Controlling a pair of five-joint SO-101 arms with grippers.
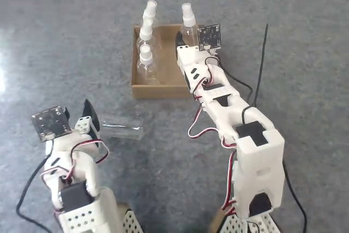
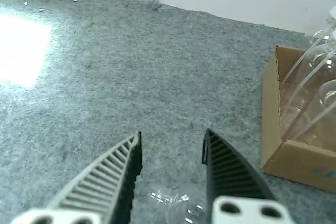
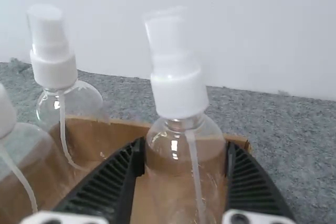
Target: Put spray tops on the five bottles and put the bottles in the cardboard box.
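The right gripper is over the cardboard box at its far right corner, and its two black fingers are pressed against either side of a clear spray-topped bottle, clamped just below its shoulder. That bottle is upright with its white spray top clear of the box's rim; whether its base sits on the box floor I cannot tell. Along the box's left wall, three more capped bottles stand upright in a row, one behind the other, each with its white sprayer on. Out of the box, on the side toward the arms' bases, the uncapped bottle lies on its side on the grey felt, near the box's front left corner but apart from it. The left gripper sits low at that bottle's end farther from the box, fingers partly open and holding nothing, and the bottle's clear end shows between them in the left wrist view.
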